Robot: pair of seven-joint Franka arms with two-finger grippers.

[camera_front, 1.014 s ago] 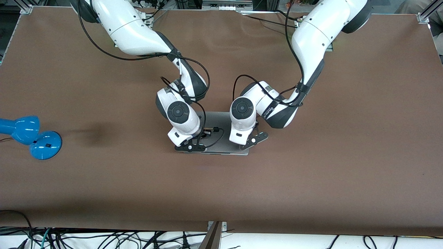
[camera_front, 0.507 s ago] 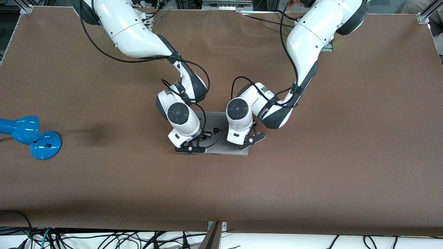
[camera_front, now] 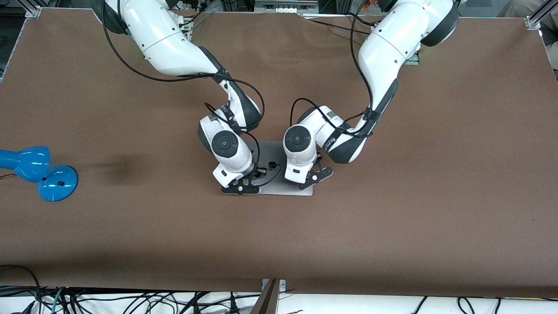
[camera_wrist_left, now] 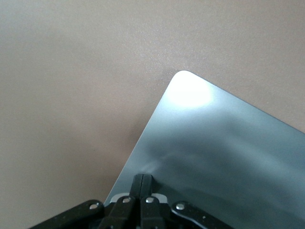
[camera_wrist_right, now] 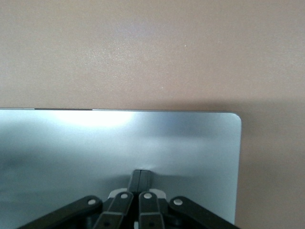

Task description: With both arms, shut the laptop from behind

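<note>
From the front, the two arms hide much of the laptop point(camera_front: 279, 185), which lies shut and flat at the middle of the table point(camera_front: 392, 209), its long side running from one arm's end toward the other. Only the wrist views show the fingertips. The left gripper point(camera_wrist_left: 142, 180) has its fingers pressed together, resting on the lid near one corner. The right gripper point(camera_wrist_right: 141, 175), fingers likewise together, rests on the lid by the other front corner.

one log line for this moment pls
laptop: lid down flat on table | left gripper: shut, tips on lid | right gripper: shut, tips on lid | blue lamp: untouched
</note>
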